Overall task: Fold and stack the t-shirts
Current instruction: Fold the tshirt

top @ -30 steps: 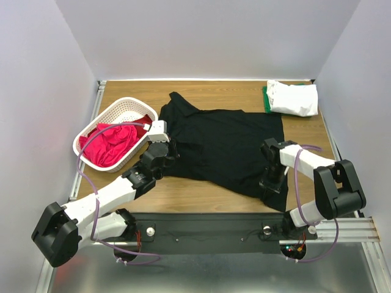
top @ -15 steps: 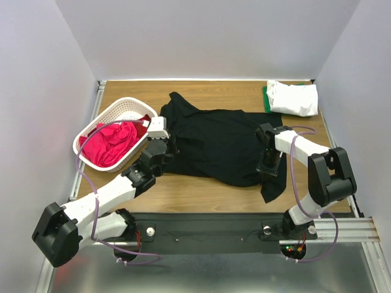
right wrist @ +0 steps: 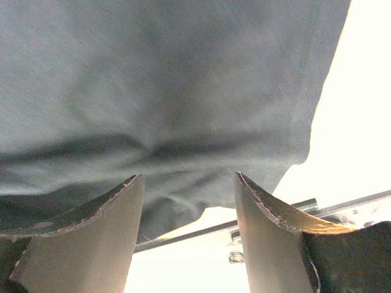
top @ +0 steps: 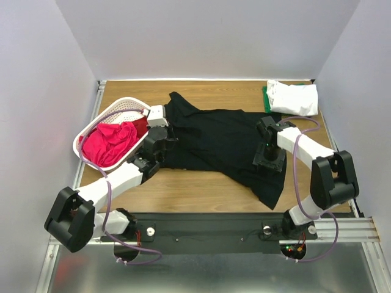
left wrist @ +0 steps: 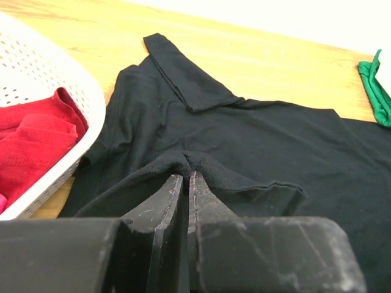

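A large black t-shirt (top: 220, 143) lies spread over the middle of the table. My left gripper (top: 160, 138) is at its left edge beside the basket. In the left wrist view the gripper (left wrist: 187, 176) is shut on a pinched fold of the black t-shirt (left wrist: 256, 140). My right gripper (top: 269, 160) hovers over the shirt's right part, and its jaws (right wrist: 186, 183) stand open with nothing between them; black fabric (right wrist: 171, 79) lies just past the tips. A red t-shirt (top: 110, 144) fills the basket. A folded white t-shirt (top: 294, 97) lies on a green one (top: 266, 99) at the back right.
The white lattice basket (top: 120, 108) stands at the left, its wall (left wrist: 43, 79) close to my left gripper, with red cloth (left wrist: 30, 143) inside. The green shirt's edge (left wrist: 374, 91) shows at the far right. Bare wood runs along the table's front edge (top: 195, 192).
My right gripper has opened and let go of the black t-shirt, whose near right corner now hangs toward the front edge. The left gripper has carried its fold back toward the basket.
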Motion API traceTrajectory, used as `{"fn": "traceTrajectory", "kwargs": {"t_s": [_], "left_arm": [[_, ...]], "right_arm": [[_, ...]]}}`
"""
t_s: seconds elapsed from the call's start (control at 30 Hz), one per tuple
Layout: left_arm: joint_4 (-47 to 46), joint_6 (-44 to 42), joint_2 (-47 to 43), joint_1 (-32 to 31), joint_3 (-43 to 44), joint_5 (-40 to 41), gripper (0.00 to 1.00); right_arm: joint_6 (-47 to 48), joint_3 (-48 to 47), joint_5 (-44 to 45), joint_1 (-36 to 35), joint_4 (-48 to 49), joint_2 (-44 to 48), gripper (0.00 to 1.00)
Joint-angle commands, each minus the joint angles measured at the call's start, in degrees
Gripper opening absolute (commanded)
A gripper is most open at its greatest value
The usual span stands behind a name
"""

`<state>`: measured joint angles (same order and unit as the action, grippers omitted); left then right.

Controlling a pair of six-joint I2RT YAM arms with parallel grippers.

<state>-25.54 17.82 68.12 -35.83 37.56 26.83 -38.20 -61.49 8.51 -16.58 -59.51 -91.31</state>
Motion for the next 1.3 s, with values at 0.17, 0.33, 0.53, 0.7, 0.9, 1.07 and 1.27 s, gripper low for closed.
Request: {"fn": "traceTrajectory", "kwargs": {"t_s": [0.17, 0.33, 0.53, 0.7, 0.9, 1.07, 1.27], "left_arm": [[-3.6, -0.4, -1.2, 1.3, 2.6, -1.4, 0.0], [-3.6, -0.2, -0.8, 1.5, 2.8, -2.0, 0.0], [-3.6, 0.2, -1.0, 1.6, 3.0, -2.7, 0.0], [-3.6, 0.5, -1.2, 1.6, 3.0, -3.2, 0.0], [-3.6, 0.4, -1.0, 1.6, 2.7, -2.6, 0.0], [-3.6, 0.5, -1.1, 1.6, 2.5, -2.9, 0.0], [-3.5, 0.5, -1.3, 1.7, 2.4, -2.6, 0.0]], "right_arm": [[-4.6, 9.8, -2.7, -0.5, -2.5, 12.6, 0.57], [-5.2, 12.9, -2.2, -0.9, -8.2, 18.7, 0.57], [-4.9, 14.5, -1.2, -1.8, -10.0, 19.9, 0.53], [-5.2, 15.8, -5.0, -3.5, -8.4, 17.9, 0.55], [-7.2, 18.0, -7.1, -4.6, -4.5, 17.1, 0.61], [-9.1, 24.2, -11.2, -4.6, 0.9, 17.0, 0.75], [-9.7, 25.3, -11.5, -4.8, 4.5, 14.8, 0.75]]}}
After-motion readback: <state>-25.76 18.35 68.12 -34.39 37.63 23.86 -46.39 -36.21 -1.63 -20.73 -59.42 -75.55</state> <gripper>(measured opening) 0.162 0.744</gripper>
